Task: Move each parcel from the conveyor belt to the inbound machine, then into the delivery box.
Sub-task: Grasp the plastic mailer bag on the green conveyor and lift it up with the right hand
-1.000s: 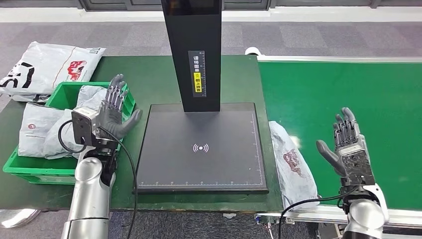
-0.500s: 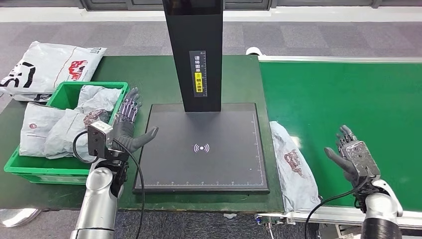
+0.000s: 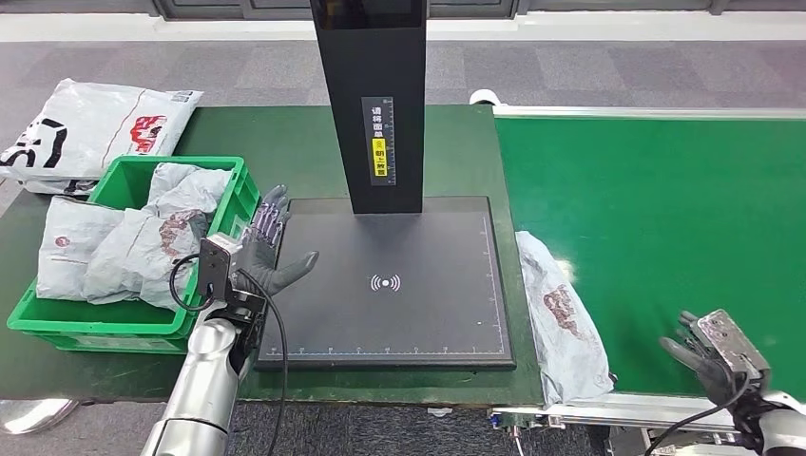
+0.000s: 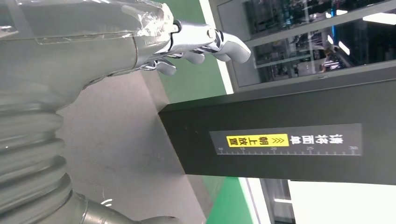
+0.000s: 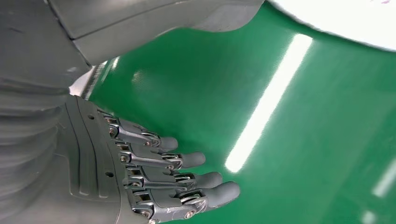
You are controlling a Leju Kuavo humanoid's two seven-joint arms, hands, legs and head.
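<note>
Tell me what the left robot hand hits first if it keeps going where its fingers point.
Probably the black column: the open left robot hand hangs over the scan pad's left edge, fingers angled toward it. Depth is unclear.

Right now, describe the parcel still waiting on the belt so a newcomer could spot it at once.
Find the green conveyor belt on the right, then its near left edge beside the black scanner pad. The parcel lies there, a long grey poly bag with a dark red print. It lies alone on the belt, while the other grey bags sit in or behind the green bin at far left.
</note>
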